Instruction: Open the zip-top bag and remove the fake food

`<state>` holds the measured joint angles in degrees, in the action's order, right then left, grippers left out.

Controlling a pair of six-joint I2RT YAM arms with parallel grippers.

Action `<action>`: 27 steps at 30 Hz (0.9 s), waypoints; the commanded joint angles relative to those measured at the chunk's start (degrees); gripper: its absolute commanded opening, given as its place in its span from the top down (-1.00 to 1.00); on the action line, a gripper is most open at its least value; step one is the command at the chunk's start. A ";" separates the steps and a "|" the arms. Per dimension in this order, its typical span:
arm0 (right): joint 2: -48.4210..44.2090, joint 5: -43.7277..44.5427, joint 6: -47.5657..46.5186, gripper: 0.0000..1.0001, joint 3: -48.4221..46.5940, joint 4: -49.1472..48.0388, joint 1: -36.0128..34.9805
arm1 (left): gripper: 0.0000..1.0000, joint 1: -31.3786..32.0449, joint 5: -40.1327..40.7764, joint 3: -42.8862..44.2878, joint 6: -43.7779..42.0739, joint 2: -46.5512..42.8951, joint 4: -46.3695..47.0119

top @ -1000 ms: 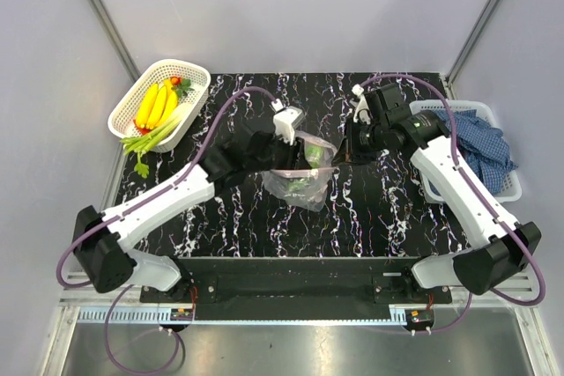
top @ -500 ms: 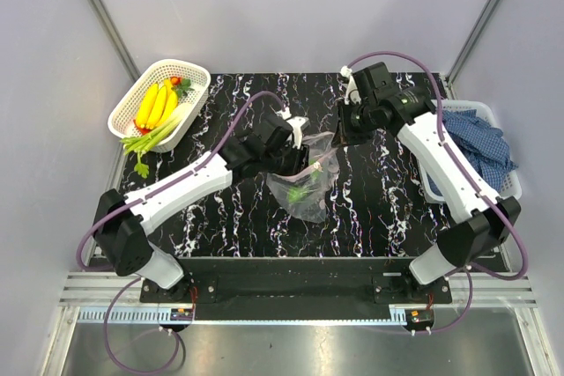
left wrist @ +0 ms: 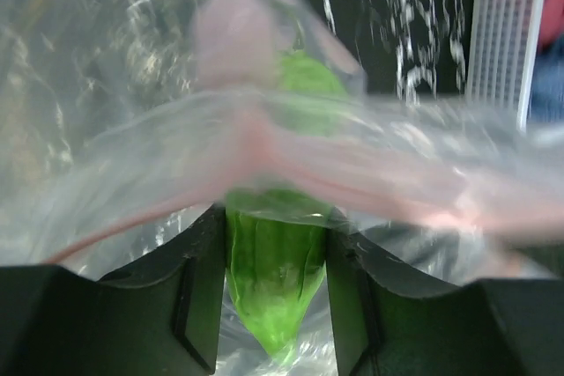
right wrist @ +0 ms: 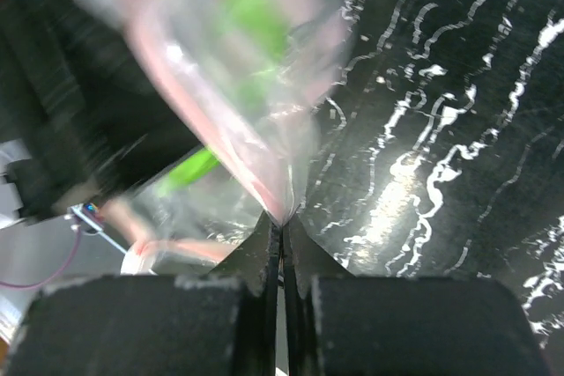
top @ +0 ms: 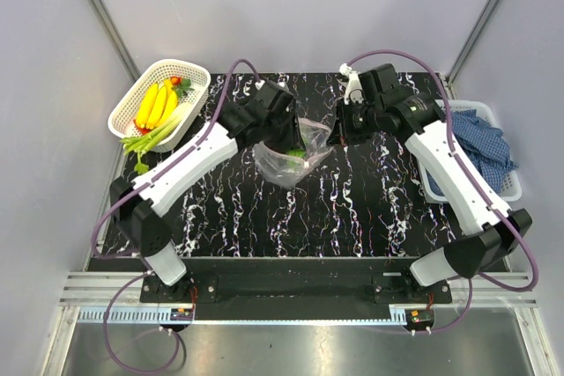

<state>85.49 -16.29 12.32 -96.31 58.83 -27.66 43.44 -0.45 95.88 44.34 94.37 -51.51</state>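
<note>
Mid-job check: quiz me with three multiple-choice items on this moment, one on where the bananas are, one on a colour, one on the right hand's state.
1. The bananas lie: A in the white basket; B in a bowl; C on a plate.
2. The toy piece held by the left hand is: A red; B green; C orange.
3. The right hand is: A wide open; B shut on the edge of the zip-top bag; C shut on a spoon.
Answers: 1 A, the top view shows them inside the basket. 2 B, the left wrist view shows it green. 3 B, its fingers meet on the film.
</note>
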 commanded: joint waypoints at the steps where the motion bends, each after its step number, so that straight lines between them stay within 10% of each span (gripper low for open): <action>1: -4.45 -1.90 1.75 1.00 0.33 -1.87 -0.82 | 1.00 -0.90 5.64 3.53 6.37 5.12 -1.05; 14: -8.59 -7.35 0.25 1.00 8.68 -6.09 -5.47 | 1.00 -5.47 6.00 0.90 26.05 -0.50 2.62; 27: -7.54 9.06 2.97 1.00 12.73 -7.06 -6.36 | 1.00 -9.69 -29.99 -15.79 35.11 -9.46 28.72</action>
<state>79.15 -16.53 13.87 -83.77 52.90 -33.95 34.68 -13.28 83.55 76.16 90.41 -38.65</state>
